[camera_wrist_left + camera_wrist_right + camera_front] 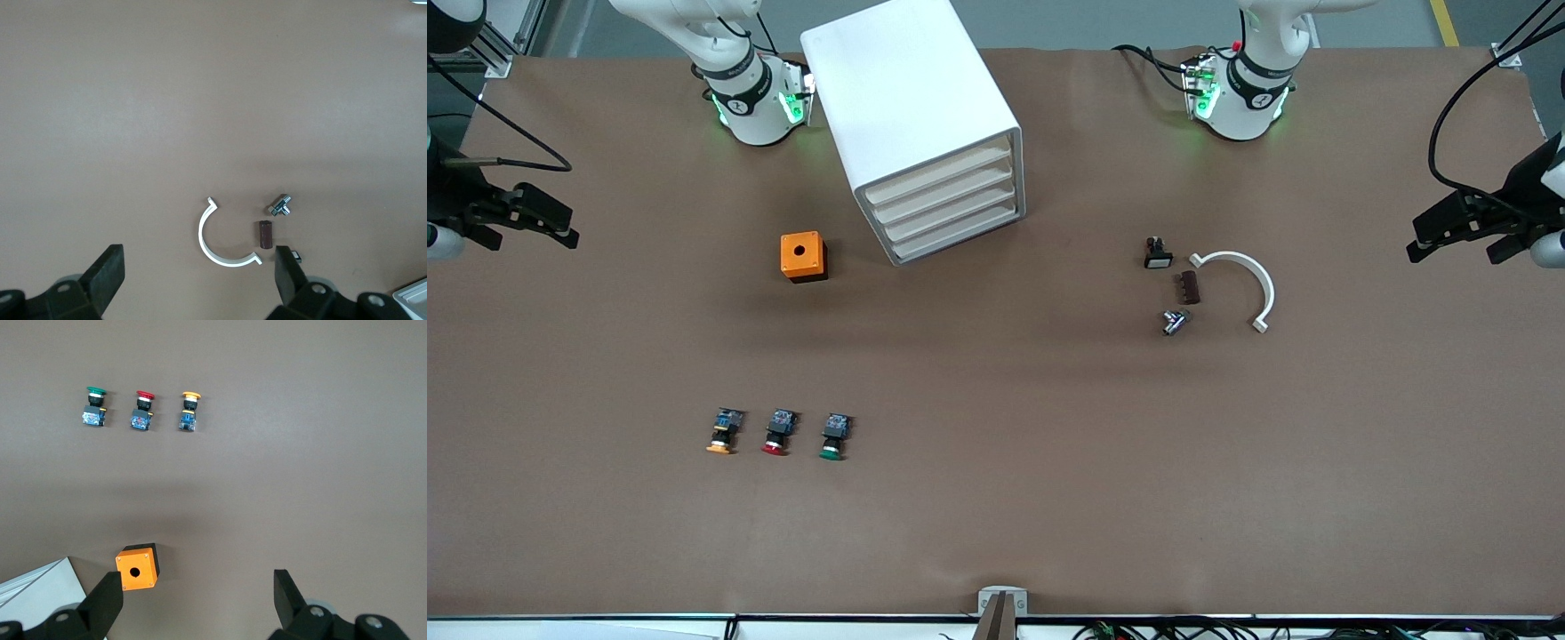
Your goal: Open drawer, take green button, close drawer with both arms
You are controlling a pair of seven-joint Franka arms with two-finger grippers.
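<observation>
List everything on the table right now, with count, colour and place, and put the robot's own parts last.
Big white four-drawer cabinet: 1, white with cream drawer fronts, all shut, between the arm bases.
Orange box with a round hole: 1, orange top, beside the cabinet toward the right arm's end.
Push buttons: 3, in a row near the front camera; green-capped button, red-capped button, orange-capped button.
White half-ring clamp: 1, toward the left arm's end.
Small dark brown block: 1, beside the clamp.
Small black and white part: 1, farther from the camera than the block.
Small silver metal part: 1, nearer than the block.
Left gripper: 1, black, open, waiting.
Right gripper: 1, black, open, waiting.
</observation>
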